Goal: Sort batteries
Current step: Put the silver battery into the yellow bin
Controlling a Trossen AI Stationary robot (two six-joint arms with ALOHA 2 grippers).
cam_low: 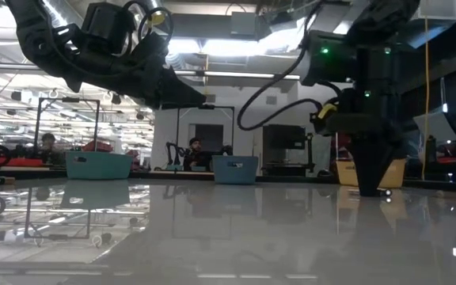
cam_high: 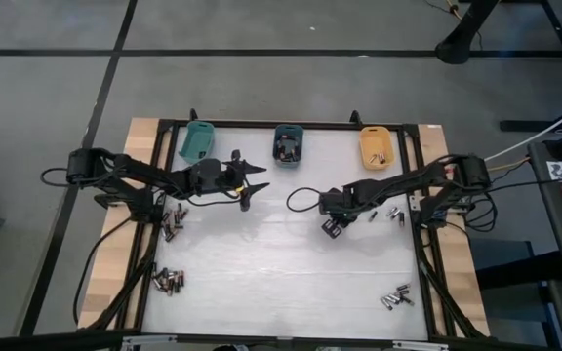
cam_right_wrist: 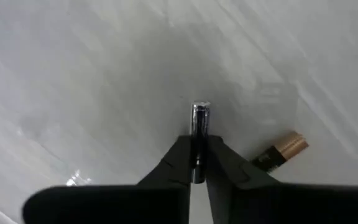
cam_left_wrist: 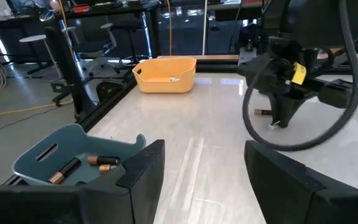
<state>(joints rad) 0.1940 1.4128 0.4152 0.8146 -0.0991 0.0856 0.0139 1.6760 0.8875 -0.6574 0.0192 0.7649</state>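
My right gripper (cam_high: 335, 224) points down at the table right of the middle, shut on a small silvery battery (cam_right_wrist: 199, 118). A second battery (cam_right_wrist: 280, 151), dark with a coppery end, lies on the table just beside it. In the low view the right gripper (cam_low: 370, 188) has its fingertips down at the table top. My left gripper (cam_high: 250, 187) hovers open and level left of the middle, with nothing between its fingers (cam_left_wrist: 143, 168). Loose batteries lie in groups at the left (cam_high: 171, 222), near left (cam_high: 169, 281), near right (cam_high: 396, 295) and right (cam_high: 395, 212). My right gripper pinches the silvery battery between its two fingers, on the battery's long sides near one end (cam_right_wrist: 197, 149). The fingers come from above, pointing down. The battery's other end (cam_right_wrist: 200, 111) sticks out past the fingertips. Whether it is clear of the table, I cannot tell.
Three small bins stand along the far edge: teal (cam_high: 197, 141), blue (cam_high: 288, 144) with batteries inside, and orange (cam_high: 377, 146) with batteries inside. A black frame (cam_high: 160, 125) borders the white table top. The middle and near middle of the table have free room.
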